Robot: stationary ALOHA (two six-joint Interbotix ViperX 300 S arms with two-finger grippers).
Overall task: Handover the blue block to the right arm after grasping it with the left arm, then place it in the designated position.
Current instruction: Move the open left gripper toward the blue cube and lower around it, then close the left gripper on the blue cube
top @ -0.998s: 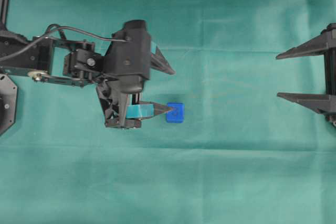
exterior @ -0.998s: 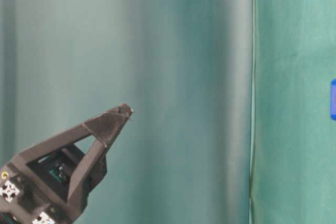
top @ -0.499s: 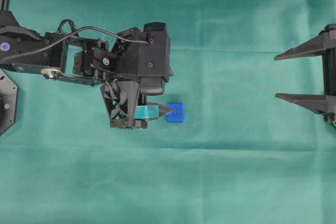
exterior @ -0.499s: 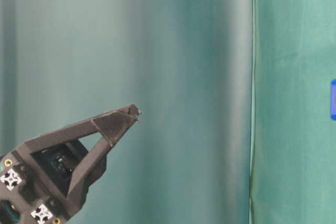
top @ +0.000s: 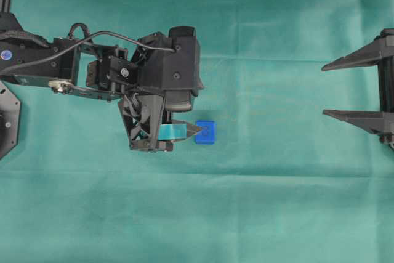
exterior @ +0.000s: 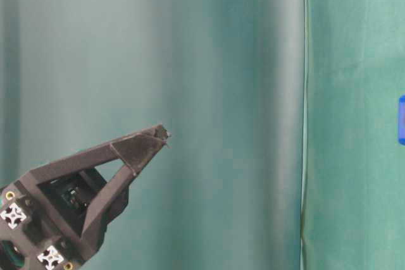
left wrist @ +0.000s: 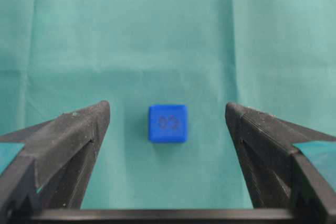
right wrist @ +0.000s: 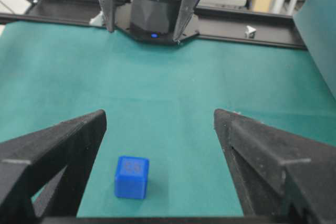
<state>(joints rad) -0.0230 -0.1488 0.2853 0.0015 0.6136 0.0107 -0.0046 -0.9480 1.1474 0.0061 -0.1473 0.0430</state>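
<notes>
**Blue block lined up between the left jaws, grab not made yet**

Blue block (top: pixel 205 132) is sitting on the green cloth of the tabletop (top: pixel 277 214), out in the open middle, with nothing touching it. The left gripper (left wrist: pixel 168 124) is hanging right over the block with its teal-taped jaws spread fully wide and holding nothing; in the left wrist view the block is sitting nicely centred in the gap, apart from both jaws. Well off to the right of the block, the right gripper (top: pixel 324 89) is waiting with its plain black jaws also wide open and empty, pointing toward the block.

So I'd say we're looking at the first step: the left-arm grasp, at the approach stage. Next move probably calls for dropping until the jaws are straddling the block, then squeezing evenly so it isn't getting nudged sideways. I can't make out the designated position marks in any view.
</notes>
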